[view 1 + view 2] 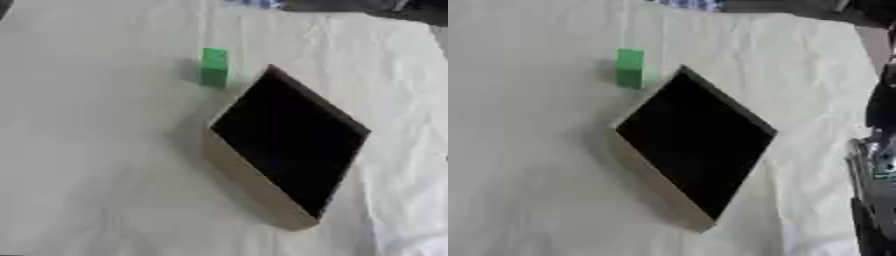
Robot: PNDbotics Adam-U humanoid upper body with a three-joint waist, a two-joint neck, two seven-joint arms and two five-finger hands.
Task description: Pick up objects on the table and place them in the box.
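Note:
A small green block [213,66] stands upright on the white cloth, just beyond the box's far-left corner and apart from it. The box [254,187] is shallow and tan-walled with a dark inside, and sits turned cornerwise in the middle of the table. I see nothing inside it. Black and silver parts of my right arm and hand [878,160] run along the right edge of the right eye view, well to the right of the box and clear of both things. My left hand shows in neither view.
The white cloth [96,165] covering the table is wrinkled on the right side. Dark shapes and a blue-and-white patch [254,3] lie along the far edge. Bare cloth stretches to the left of and in front of the box.

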